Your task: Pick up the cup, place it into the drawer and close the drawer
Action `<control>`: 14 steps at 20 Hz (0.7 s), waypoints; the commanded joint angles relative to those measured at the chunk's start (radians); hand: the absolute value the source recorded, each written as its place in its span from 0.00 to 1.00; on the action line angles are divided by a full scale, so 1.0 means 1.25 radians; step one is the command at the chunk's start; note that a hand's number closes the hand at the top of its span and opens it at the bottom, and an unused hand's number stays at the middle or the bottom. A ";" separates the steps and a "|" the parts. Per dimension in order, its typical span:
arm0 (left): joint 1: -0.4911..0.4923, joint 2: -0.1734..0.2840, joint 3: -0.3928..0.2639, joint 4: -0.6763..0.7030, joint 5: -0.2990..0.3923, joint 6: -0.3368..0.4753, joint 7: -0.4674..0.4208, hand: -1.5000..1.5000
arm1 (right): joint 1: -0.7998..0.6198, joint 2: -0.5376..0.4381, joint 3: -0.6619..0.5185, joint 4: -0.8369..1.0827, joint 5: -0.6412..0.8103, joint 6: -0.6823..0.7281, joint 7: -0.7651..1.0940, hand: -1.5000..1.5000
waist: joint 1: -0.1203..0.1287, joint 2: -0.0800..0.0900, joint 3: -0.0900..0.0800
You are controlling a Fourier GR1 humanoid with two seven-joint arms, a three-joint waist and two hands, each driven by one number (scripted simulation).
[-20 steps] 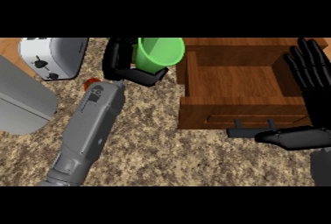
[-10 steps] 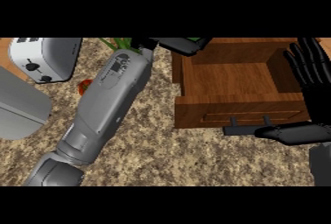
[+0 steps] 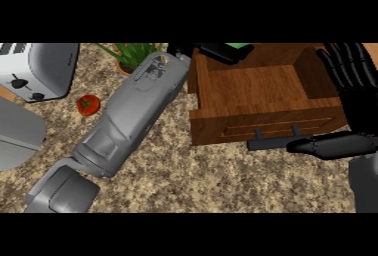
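The open wooden drawer [image 3: 258, 90] fills the right. The left hand [image 3: 218, 51] grips the green cup [image 3: 238, 46] over its far edge; the right hand [image 3: 354, 80] rests open beside it. Leftward: toaster [image 3: 37, 70], potted plant [image 3: 133, 54], tomato [image 3: 88, 104].

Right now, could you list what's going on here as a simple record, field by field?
left hand: reaching over the far rim of the drawer, fingers curled round the green cup
green cup: mostly hidden, only a sliver shows above the drawer's far edge
drawer: open, wooden, bare inside where it shows
right hand: open, fingers straight, resting by the drawer's right side
toaster: at the far left of the counter
tomato: beside the toaster
potted plant: behind the left forearm
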 commanded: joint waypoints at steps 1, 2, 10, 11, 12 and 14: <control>0.000 0.000 -0.076 0.062 0.036 -0.032 0.026 1.00 | -0.033 0.013 0.014 0.029 -0.001 -0.001 -0.004 0.00 | -0.033 0.010 0.001; -0.007 0.000 -0.090 0.079 0.025 -0.044 0.041 1.00 | -0.029 -0.003 0.011 -0.012 -0.008 0.006 0.023 0.00 | -0.042 0.007 0.000; 0.019 0.000 -0.160 0.099 0.058 -0.076 0.027 0.00 | -0.050 0.024 0.047 0.016 0.008 0.010 -0.015 0.00 | -0.076 0.023 0.000; 0.039 0.000 -0.159 0.076 0.083 -0.063 0.006 0.00 | -0.059 0.012 0.034 0.029 -0.013 0.029 -0.018 0.00 | -0.086 0.024 0.000; 0.039 0.000 -0.146 0.064 0.106 -0.053 0.000 0.00 | -0.067 0.006 0.031 0.018 -0.034 0.038 0.005 0.00 | -0.094 0.022 0.000; 0.050 0.000 -0.140 0.060 0.128 -0.065 -0.028 0.00 | -0.037 0.032 0.070 0.022 -0.051 0.072 -0.019 0.00 | -0.090 0.026 0.000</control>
